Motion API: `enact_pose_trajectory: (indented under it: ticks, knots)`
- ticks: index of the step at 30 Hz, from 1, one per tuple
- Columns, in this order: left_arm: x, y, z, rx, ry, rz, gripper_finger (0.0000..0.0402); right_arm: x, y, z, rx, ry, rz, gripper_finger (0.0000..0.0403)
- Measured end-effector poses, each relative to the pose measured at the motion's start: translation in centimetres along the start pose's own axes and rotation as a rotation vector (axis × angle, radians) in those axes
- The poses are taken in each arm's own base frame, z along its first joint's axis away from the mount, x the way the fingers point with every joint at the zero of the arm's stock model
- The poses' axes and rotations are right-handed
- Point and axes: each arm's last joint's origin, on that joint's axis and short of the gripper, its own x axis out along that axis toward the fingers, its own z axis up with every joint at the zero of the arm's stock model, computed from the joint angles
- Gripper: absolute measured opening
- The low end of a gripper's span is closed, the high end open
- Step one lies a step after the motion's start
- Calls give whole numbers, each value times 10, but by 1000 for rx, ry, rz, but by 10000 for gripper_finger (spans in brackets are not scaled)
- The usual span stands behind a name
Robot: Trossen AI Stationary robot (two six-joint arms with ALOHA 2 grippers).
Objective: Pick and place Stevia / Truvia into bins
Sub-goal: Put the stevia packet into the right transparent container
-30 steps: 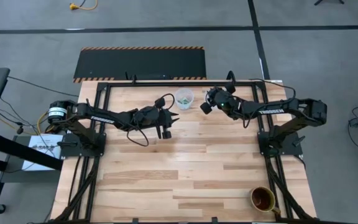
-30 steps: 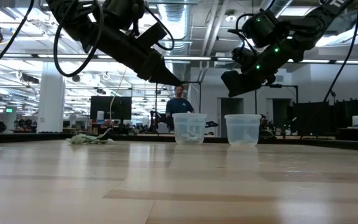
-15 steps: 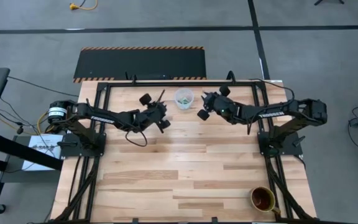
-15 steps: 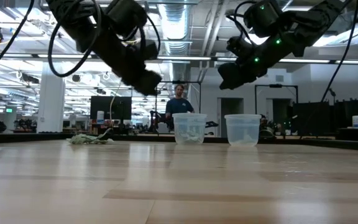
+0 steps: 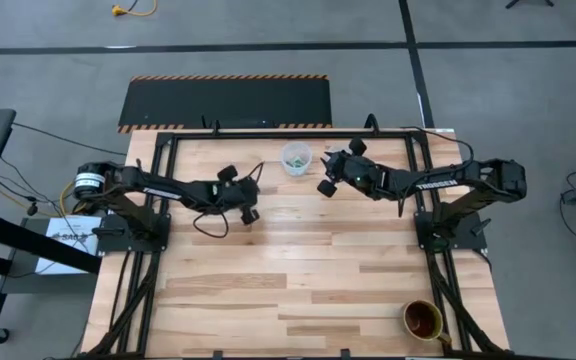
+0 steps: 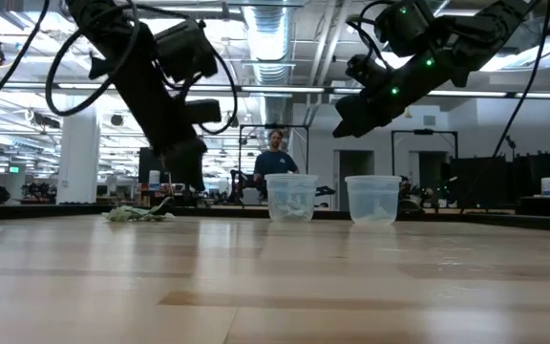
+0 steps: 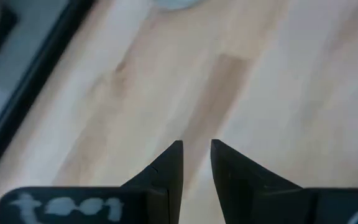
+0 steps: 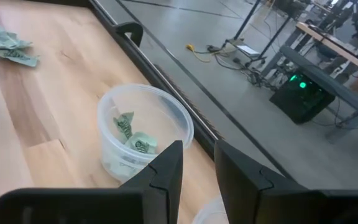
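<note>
Stevia packets (image 8: 134,135) are lying inside one clear bin (image 8: 143,132) near the far edge of the table (image 5: 298,270); in the right wrist view I am seeing two or three green and white pieces in it. In the low view this bin (image 6: 290,197) is standing beside a second clear bin (image 6: 372,199), the two apart from each other. A few more packets (image 6: 137,214) are lying in a loose small pile on the wood at the far left side (the right wrist camera is also catching them (image 8: 8,43)).

I am holding the right gripper (image 5: 322,183) in the air just beside the bin with the packets (image 5: 295,157). Its fingers (image 8: 165,171) are standing a narrow gap apart and are gripping nothing. The left gripper (image 5: 249,213) is hanging above bare wood, nearer to the table's middle. Its fingers (image 7: 169,174) are also slightly parted with only the boards showing between them, so this hand is empty too.

A brown cup (image 5: 422,320) is sitting at the near right corner, well apart from both arms. Behind the table a person (image 6: 275,161) is standing in the room.
</note>
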Motion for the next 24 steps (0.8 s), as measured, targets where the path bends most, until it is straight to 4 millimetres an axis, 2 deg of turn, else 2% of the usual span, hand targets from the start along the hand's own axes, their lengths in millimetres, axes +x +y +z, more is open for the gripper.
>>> enact_pose_trajectory:
  ticks: [5,9,11,14,18,24]
  knots:
    - [-27,18,9,-1,-74,-6,73,0,0,0,0,1,0,87]
    - [-55,42,15,-83,-181,13,73,0,0,0,-2,1,5,87]
    - [-62,48,14,-133,-270,-13,73,0,0,0,-3,0,10,87]
    - [-58,51,-1,-152,-287,-69,73,0,1,0,-3,-3,31,87]
    - [-41,50,-28,-211,-201,-120,73,0,1,-1,-12,-1,41,87]
    - [-35,49,-42,-280,-158,-129,73,0,2,0,-12,-4,54,87]
